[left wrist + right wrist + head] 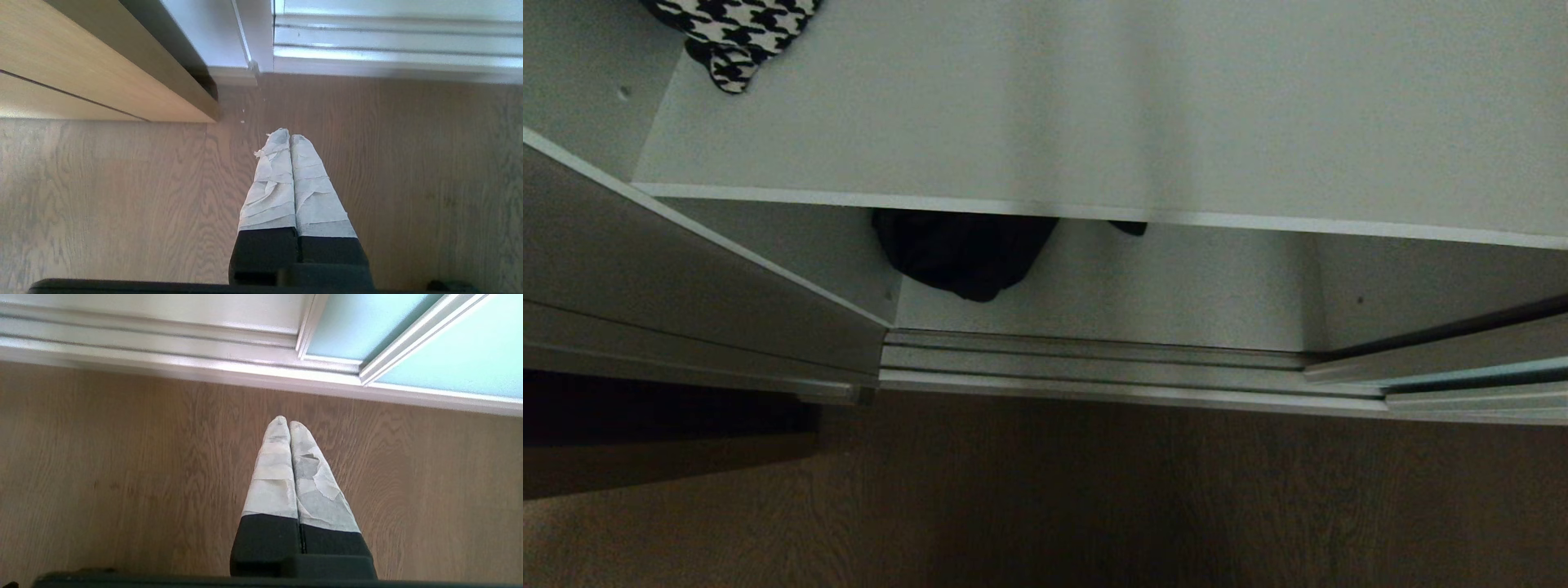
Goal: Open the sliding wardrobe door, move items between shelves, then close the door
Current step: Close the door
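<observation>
Flooring was brown wood-grain plank [1094, 506], running up to the ribbed silver floor track [1094, 363] at the wardrobe's foot. Head view looked steeply down into the open wardrobe: upper shelf [1135, 114] was a wide matt white-grey board with a thin white front edge, carrying a black-and-white houndstooth cloth [737, 33] at its far left corner. Lower shelf [1192, 286] sat beneath it, with a dark garment [960, 253] lying toward the left, partly hidden under the upper board. White side wall [686, 269] closed the bay on the left. Sliding wardrobe door [449, 355] stood pushed to the right; the head view caught only its silver frame edges and a strip of glass, while the right wrist view showed the frosted aqua-green glass of two overlapping panels.

Neither arm showed in the head view. Left pincer [289, 136] hung over bare floor near the track's left end, tape-wrapped fingers pressed together, holding nothing. The left wrist view showed a light wood cabinet [81, 69] beside the wardrobe. Right pincer [288, 422] likewise hung over the floor short of the track, fingers closed tight, empty.
</observation>
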### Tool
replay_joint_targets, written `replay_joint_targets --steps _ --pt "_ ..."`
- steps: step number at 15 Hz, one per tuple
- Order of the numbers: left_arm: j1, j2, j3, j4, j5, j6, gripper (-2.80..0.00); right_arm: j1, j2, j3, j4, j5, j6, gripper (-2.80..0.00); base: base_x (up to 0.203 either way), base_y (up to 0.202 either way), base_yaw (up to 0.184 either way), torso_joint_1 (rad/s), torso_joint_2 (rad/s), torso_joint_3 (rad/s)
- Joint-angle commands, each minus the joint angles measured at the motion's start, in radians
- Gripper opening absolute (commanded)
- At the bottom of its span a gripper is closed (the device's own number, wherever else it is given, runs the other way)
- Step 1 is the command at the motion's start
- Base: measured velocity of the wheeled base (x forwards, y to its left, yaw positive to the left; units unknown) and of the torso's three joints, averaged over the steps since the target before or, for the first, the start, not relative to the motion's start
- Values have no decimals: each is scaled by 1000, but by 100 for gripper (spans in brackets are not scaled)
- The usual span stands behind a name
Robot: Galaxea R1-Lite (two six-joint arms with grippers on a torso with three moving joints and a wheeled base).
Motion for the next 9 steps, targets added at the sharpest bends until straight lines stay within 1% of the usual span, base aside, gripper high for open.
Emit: replay_joint_targets --steps 1,9 --pt "0 3 -1 -1 0 0 -280 0 0 0 0 0 0 -280 0 0 0 -1 1 188" --pt "0 3 -4 10 -3 0 -280 0 -1 0 0 0 0 -280 0 0 0 3 3 203"
